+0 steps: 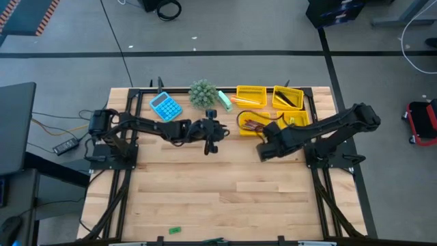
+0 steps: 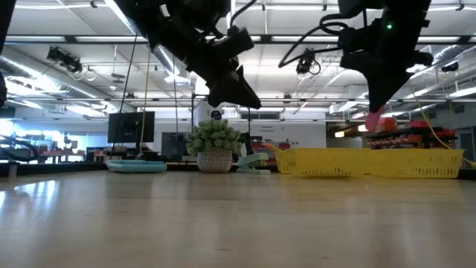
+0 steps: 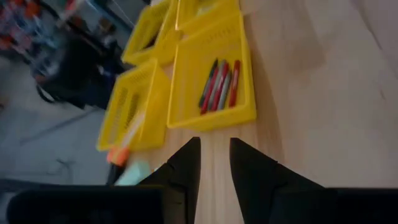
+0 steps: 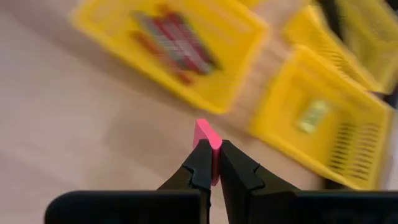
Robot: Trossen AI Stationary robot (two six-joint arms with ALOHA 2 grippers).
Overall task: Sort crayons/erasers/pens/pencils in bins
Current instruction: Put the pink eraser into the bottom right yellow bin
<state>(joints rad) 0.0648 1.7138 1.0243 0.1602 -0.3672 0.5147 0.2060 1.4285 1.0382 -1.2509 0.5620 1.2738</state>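
High view: right gripper [image 1: 263,152] is seen over the table [image 1: 225,191] just in front of the bins [image 1: 251,96]; left gripper [image 1: 210,137] is moving mid-table by the plant [image 1: 202,93]. A green eraser [image 1: 174,231] is left at the near table edge.

Low view: a pink eraser [image 2: 373,120] is carried clear of the table, above bin height.

Left wrist view: left jaws are held slightly apart, empty; crayons [image 3: 219,84] are seen in one bin.

Right wrist view: right jaws are closed on the pink eraser's lower half. Judged light, slightly rubbery, grippy, not fragile; flat faces are the right hold. A yellow eraser [image 4: 313,114] sits in the neighbouring bin, likely the drop target.
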